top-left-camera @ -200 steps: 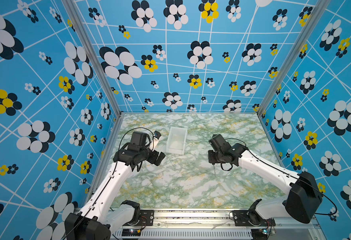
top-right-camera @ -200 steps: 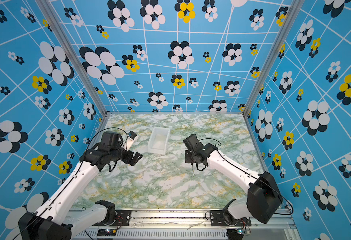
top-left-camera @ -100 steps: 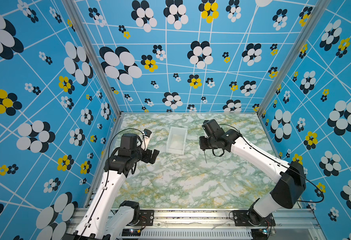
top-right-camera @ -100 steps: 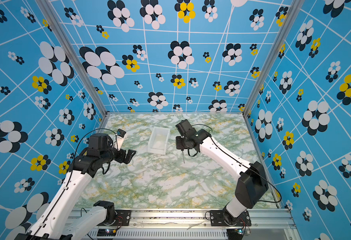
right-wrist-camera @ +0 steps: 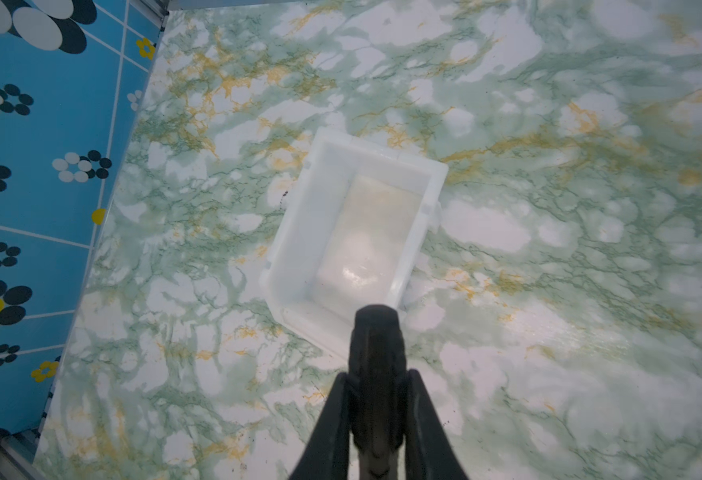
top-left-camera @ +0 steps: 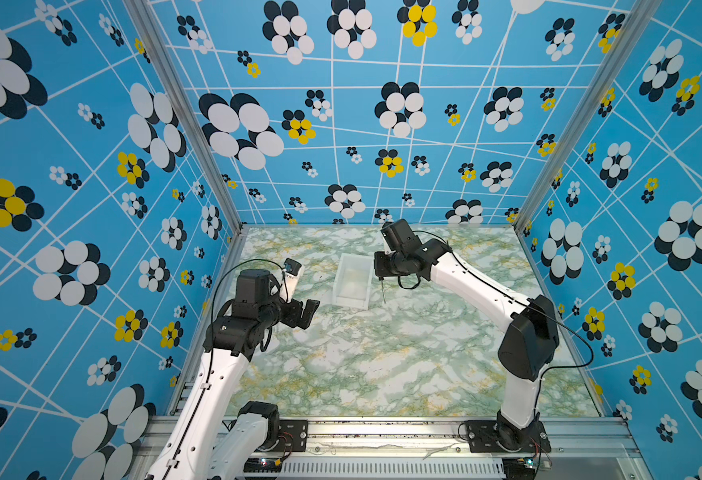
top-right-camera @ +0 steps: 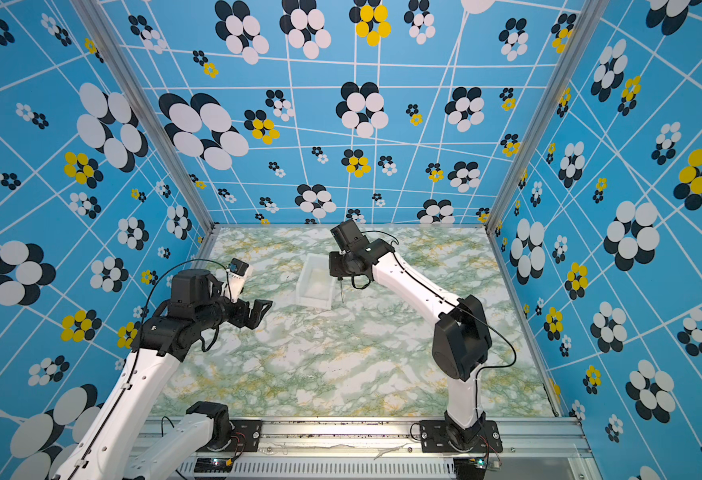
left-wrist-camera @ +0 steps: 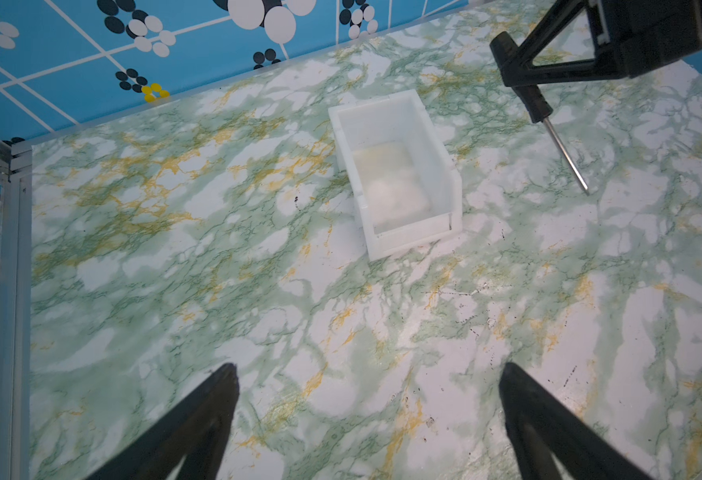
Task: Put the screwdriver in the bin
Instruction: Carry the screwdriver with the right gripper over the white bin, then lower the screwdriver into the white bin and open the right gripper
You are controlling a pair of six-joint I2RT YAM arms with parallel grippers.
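Looking at both top views, the right gripper (top-left-camera: pixel 382 275) points left, roughly level, and is clamped on the screwdriver (top-left-camera: pixel 383 291). The tool hangs upright with the thin silver shaft pointing at the marble-pattern table (top-left-camera: pixel 403 365). It's just off the bin (top-left-camera: pixel 351 302) at about 3 o'clock, beside the long wall and toward the near end, not inside it. The bin itself sits roughly at 11 o'clock from the table's middle, with nothing in it.

The top views hide the black handle behind the gripper, so you only get the shaft. The left wrist view fills that in: there you see the handle pinched between the jaws and the whole shaft sticking out below, clearly apart from the bin wall and over bare table. Can't tell from any view how high the tip is.

The right wrist view is the opposite: only the butt of the handle squeezed between the two jaws, no shaft at all. From that angle the handle overlaps the bin's near corner.

The left gripper (top-left-camera: pixel 307 311) hangs at about 8 o'clock from the bin, well apart from it. Its jaws are wide apart and holding nothing, which the left wrist view shows best.
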